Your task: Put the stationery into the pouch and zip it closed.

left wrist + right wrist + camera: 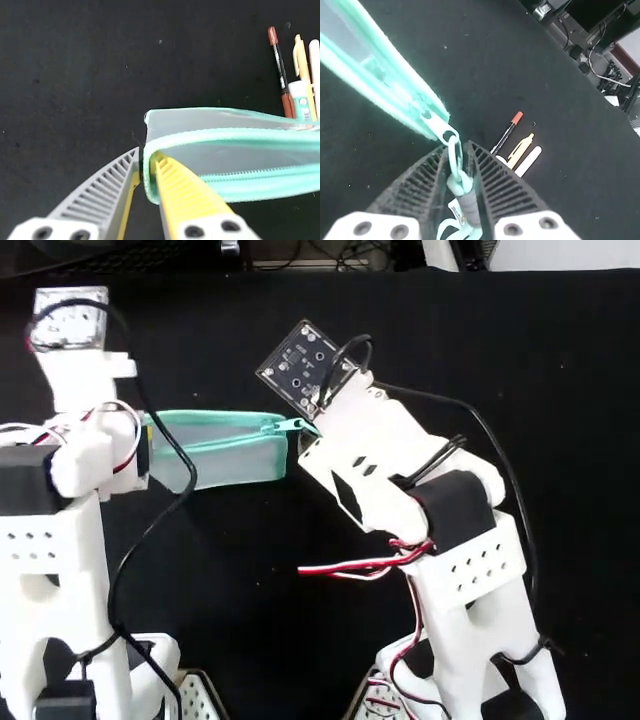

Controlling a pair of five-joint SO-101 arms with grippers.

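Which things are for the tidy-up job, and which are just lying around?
For the job: pouch, zip pull, red-capped pen, yellow pen, white pen, left gripper, right gripper.
Lying about: cables beyond the table.

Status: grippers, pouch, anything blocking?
Left gripper shut on pouch end. Right gripper shut on zipper pull. Pouch unzipped; pens not yet in, on table. Nothing blocking.
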